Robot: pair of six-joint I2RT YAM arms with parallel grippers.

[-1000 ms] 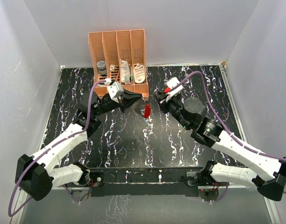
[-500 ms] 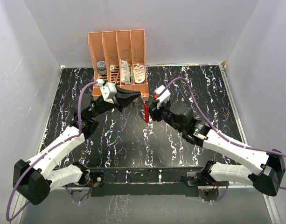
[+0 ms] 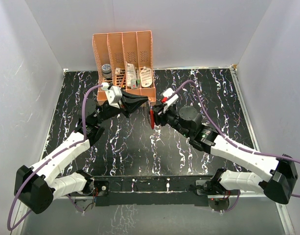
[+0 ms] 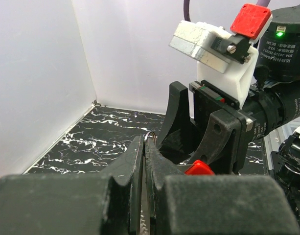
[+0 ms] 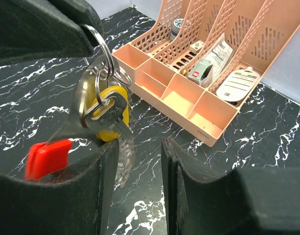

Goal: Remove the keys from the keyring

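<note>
White-walled enclosure with a black marbled bench (image 3: 140,156); orange rack (image 3: 124,49) at the rear. Left end effector (image 4: 144,147) is clamped on the keyring (image 5: 104,54), suspending it above the bench. Beneath it the keys (image 5: 110,110) and red tag (image 5: 47,156) hang at the mouth of the right end effector (image 5: 140,152), whose jaws stand apart.

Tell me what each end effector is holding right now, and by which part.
The left end effector pinches the keyring by its wire loop; the right end effector, open, holds nothing.
</note>
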